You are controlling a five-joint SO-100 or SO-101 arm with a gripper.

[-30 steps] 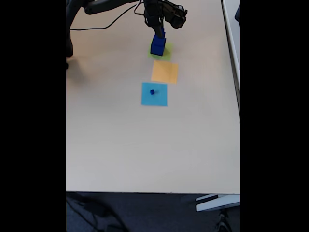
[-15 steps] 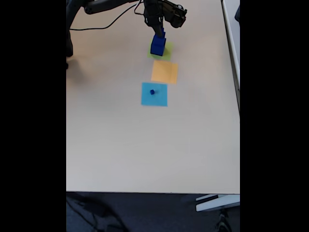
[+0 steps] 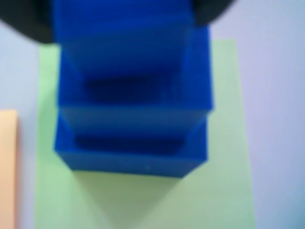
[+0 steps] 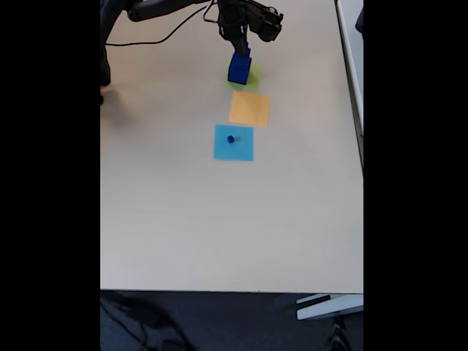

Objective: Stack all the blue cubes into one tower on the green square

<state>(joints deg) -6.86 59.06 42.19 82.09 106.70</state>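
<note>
The tower [image 4: 239,67] stands on the green square [image 4: 251,82], directly beneath the end effector [image 4: 239,45]; whether its fingers pinch the top cube cannot be told.

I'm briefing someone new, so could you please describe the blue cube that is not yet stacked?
Three paper squares line the table. On the light-blue square, farthest from the arm, sits a tiny cube. Alone, it is far smaller than the tower's cubes.
</note>
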